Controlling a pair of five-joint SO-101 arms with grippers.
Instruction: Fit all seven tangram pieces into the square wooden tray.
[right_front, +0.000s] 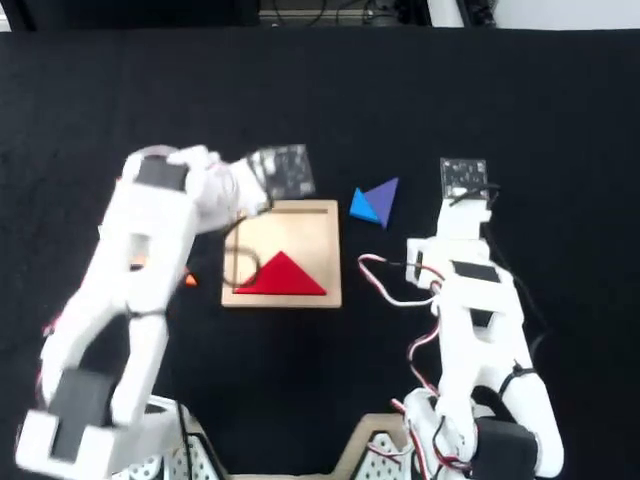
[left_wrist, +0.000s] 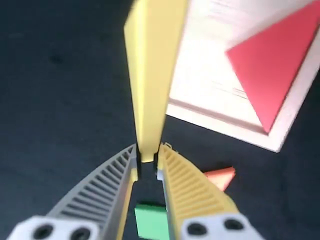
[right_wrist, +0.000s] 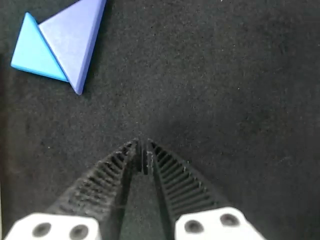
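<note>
- Gripping a yellow piece (left_wrist: 152, 75) on edge, the left hand (left_wrist: 148, 162) is clenched on one of its thin ends, and the piece stands out past the fingertips over the black desk (right_wrist: 225, 75), just beside the rim of the square wooden tray (left_wrist: 220, 125).
- The tray holds one red triangle (left_wrist: 275, 70), lying flat against one side. The rest of its floor is bare wood.
- An orange piece (left_wrist: 220, 177) and a green piece (left_wrist: 151, 222) lie on the desk under the left hand, outside the tray.
- A blue triangle (right_wrist: 32, 52) and a purple triangle (right_wrist: 75, 35) lie touching each other on the desk, beyond the tray's other side and ahead of the right hand (right_wrist: 144, 155).
- The right hand is closed with nothing in it and hangs over bare desk.
- The pieces look like thin, stiff, light plates with smooth faces, so they should neither bend nor crush. They may slip or swing in a pinch taken near a corner.
- Taking a piece across two opposite edges near its middle looks like the safer hold. Held by one end, as the yellow piece is now, it will likely need tipping flat before it can sit on the tray floor.
- The flat pieces offer little edge to catch on the desk, so a low, square approach seems wise.
</note>
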